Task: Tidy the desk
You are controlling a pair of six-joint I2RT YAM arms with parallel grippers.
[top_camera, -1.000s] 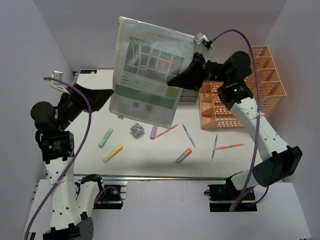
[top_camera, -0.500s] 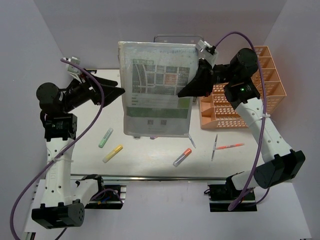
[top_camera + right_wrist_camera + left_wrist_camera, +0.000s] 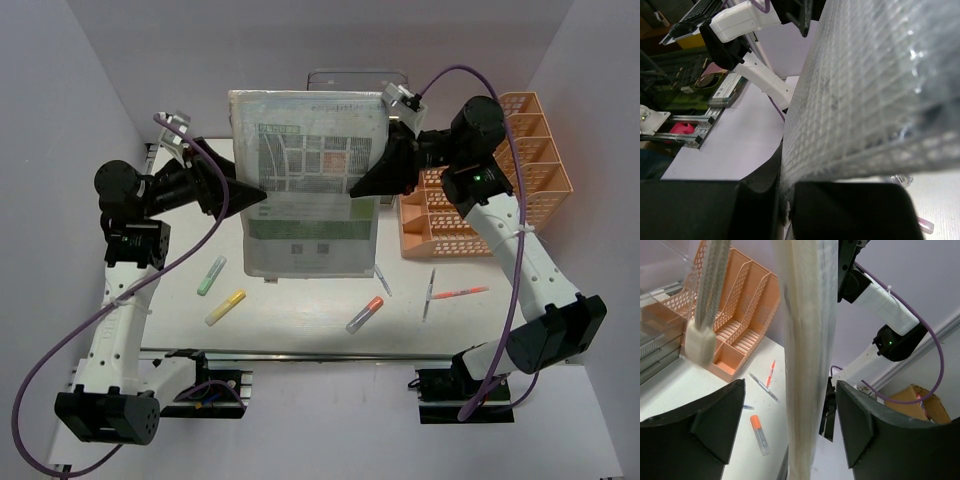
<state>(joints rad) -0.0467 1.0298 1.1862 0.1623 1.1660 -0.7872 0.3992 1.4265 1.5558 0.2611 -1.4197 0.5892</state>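
A clear mesh document pouch (image 3: 308,190) with printed sheets hangs in the air above the white desk (image 3: 290,328). My right gripper (image 3: 364,186) is shut on its right edge; in the right wrist view my gripper (image 3: 785,192) pinches the mesh pouch (image 3: 870,90). My left gripper (image 3: 256,195) is open at the pouch's left edge. In the left wrist view the pouch (image 3: 805,315) stands edge-on between my open left gripper (image 3: 790,387), with a gap on both sides.
On the desk lie a green highlighter (image 3: 211,275), a yellow highlighter (image 3: 226,306), an orange-capped marker (image 3: 367,313), a grey pen (image 3: 430,292) and an orange pen (image 3: 462,292). An orange mesh rack (image 3: 490,190) stands at the right. A clear drawer box (image 3: 350,78) is at the back.
My left arm has swung right, bringing its open jaws around the pouch's left edge. My right gripper has turned the pouch squarer and shifted it slightly.
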